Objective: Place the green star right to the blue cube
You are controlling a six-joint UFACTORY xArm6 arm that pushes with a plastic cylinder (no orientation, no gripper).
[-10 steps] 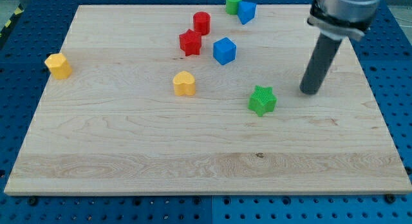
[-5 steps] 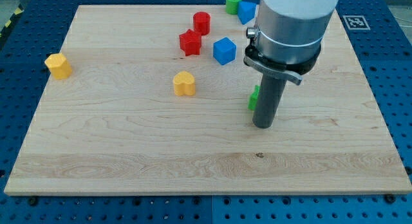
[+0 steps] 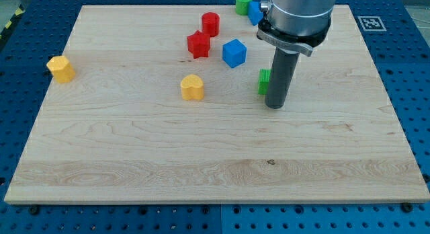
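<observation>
- The green star [image 3: 264, 81] is mostly hidden behind my rod; only a sliver of it shows at the rod's left edge, so its star shape cannot be made out here.
- My tip [image 3: 274, 105] rests on the wooden board [image 3: 201, 160], just below and to the view's right of that green sliver, seemingly touching it.
- There are no fingers on this arm, only the rod, so nothing opens, closes or holds.
- The blue cube [image 3: 234, 53] sits up and to the view's left of my tip, near but apart from the star.
- Up at the view's top, a second blue block [image 3: 253, 12] is partly covered by the arm, next to a green block [image 3: 243, 2] cut off by the frame's edge.
- Left of my tip, farther out: a red star-like block [image 3: 198, 44], a red cylinder [image 3: 211, 23], a yellow heart-like block [image 3: 192, 87] and, far left, another yellow block [image 3: 60, 68].
</observation>
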